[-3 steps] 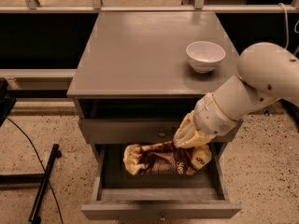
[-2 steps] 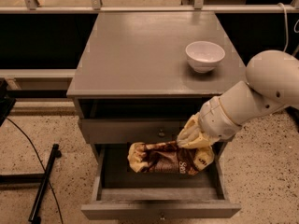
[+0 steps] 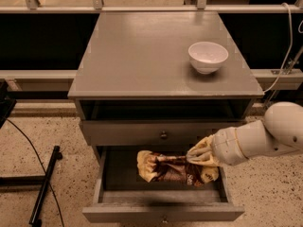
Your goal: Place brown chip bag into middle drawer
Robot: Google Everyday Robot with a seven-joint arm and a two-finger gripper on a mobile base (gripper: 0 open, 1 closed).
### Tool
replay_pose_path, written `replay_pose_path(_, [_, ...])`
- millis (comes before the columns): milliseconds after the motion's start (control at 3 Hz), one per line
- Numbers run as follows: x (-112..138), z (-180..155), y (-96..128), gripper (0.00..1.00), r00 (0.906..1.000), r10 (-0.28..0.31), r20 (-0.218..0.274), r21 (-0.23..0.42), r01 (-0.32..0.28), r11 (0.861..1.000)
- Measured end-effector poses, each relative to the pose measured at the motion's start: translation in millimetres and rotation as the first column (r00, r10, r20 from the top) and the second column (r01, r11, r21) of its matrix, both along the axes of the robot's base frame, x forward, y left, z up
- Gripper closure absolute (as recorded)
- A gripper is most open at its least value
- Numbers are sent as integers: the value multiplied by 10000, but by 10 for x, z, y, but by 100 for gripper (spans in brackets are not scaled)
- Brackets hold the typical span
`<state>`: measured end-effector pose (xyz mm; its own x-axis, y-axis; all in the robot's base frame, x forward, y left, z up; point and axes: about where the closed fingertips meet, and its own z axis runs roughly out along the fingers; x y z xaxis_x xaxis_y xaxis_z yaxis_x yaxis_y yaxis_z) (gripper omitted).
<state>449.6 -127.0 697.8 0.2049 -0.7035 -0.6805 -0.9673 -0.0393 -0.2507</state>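
Observation:
The brown chip bag (image 3: 173,170) lies lengthwise inside the open middle drawer (image 3: 142,211), its tan-yellow end to the left. My gripper (image 3: 193,155) comes in from the right, low over the drawer. It is shut on the bag's upper edge, right of the bag's middle. My white forearm (image 3: 265,138) covers the drawer's right rear corner and part of the bag's right end.
A white bowl (image 3: 208,56) stands on the grey cabinet top (image 3: 142,56) at the right. Above the open drawer is a shut drawer front with a round knob (image 3: 163,135). A black stand and cable (image 3: 45,183) lie on the floor at the left.
My gripper has gone down and a little right, lowering the chip bag from a raised tilt into the drawer. The arm's elbow has swung right and down.

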Motion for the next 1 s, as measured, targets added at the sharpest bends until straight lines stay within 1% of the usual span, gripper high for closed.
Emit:
replay_pose_path(333, [2, -378, -80, 100, 9973, 388, 616, 205, -401, 9990])
replay_pose_path(667, [171, -723, -108, 100, 9912, 681, 1136, 262, -715, 9971])
replay_pose_path(1000, [392, -1054, -113, 83, 9900, 461, 1331, 312, -507, 9982])
